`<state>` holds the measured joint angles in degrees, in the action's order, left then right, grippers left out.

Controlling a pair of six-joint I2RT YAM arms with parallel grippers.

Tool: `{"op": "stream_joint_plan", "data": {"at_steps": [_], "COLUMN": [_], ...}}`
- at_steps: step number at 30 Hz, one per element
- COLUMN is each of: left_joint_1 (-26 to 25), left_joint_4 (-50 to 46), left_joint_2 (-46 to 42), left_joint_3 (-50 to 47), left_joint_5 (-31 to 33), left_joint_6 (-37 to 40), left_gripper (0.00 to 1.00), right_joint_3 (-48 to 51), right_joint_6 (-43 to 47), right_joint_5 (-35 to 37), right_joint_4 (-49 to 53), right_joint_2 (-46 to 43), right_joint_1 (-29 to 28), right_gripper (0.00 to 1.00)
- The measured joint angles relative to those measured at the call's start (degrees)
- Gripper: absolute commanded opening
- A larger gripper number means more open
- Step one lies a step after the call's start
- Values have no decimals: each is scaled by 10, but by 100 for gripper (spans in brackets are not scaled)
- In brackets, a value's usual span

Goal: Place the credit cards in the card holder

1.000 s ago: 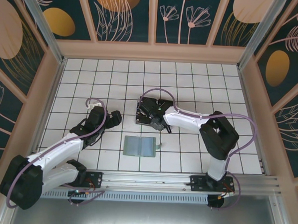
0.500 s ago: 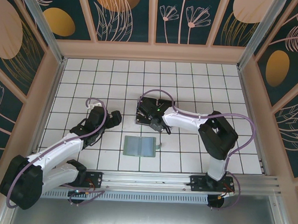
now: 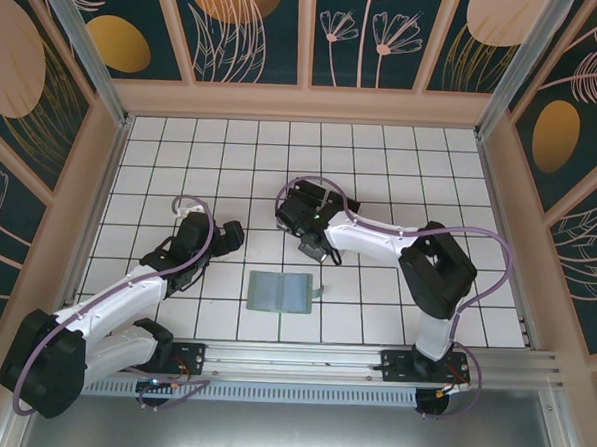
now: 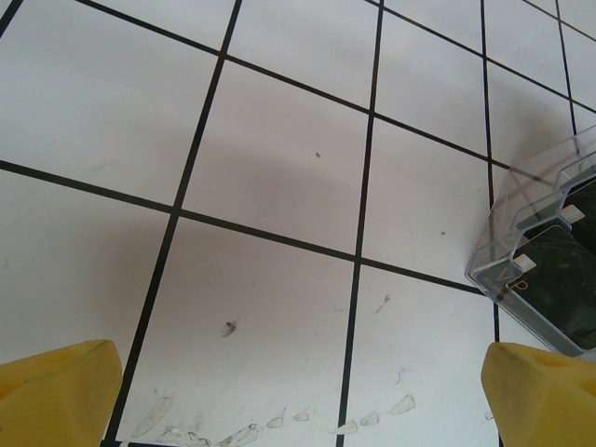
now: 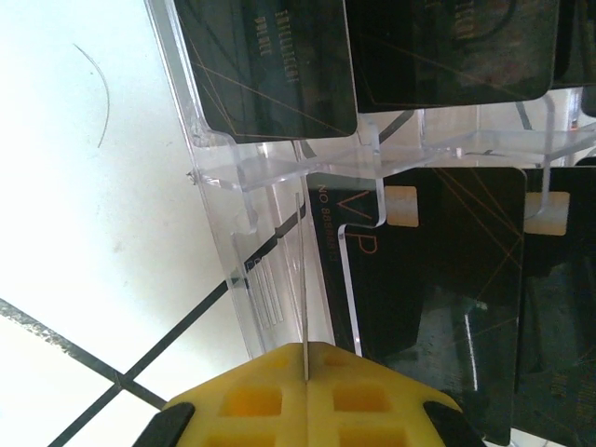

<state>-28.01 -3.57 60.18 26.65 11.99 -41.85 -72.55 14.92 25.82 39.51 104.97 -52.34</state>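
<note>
Jaws of my right gripper [image 5: 304, 361] pinch an edge-on credit card [image 5: 303, 279] at the clear rack [image 5: 223, 177]; my left gripper [image 4: 298, 396] gapes wide, just beside that rack.

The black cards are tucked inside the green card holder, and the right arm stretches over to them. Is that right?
Not quite. The black cards stand in the clear plastic rack, not the green card holder, which lies apart from them. The right wrist view shows it. The right arm does stretch over to them.

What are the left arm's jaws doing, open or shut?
Open: the left jaws' yellow fingertips sit in opposite bottom corners, bare tile between them.
</note>
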Motion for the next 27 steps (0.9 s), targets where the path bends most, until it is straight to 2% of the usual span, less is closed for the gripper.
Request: {"op": "stream_joint_plan", "data": {"at_steps": [8, 18, 23, 27], "left_joint_1": [0, 0, 0, 0], "left_joint_4": [-1, -24, -57, -86], "left_joint_2": [0, 0, -6, -14], "left_joint_3": [1, 24, 26, 26], "left_joint_5": [0, 1, 2, -16], "left_joint_6": [0, 23, 43, 51], "left_gripper": [99, 99, 99, 99], "right_joint_3": [-25, -115, -121, -54], "right_joint_6": [0, -19, -92, -180], "right_joint_5": [20, 72, 51, -2], "right_joint_4": [17, 39, 31, -29], "right_joint_2": [0, -20, -60, -143], "right_joint_1": [-12, -76, -99, -103], "right_gripper": [0, 0, 0, 0]}}
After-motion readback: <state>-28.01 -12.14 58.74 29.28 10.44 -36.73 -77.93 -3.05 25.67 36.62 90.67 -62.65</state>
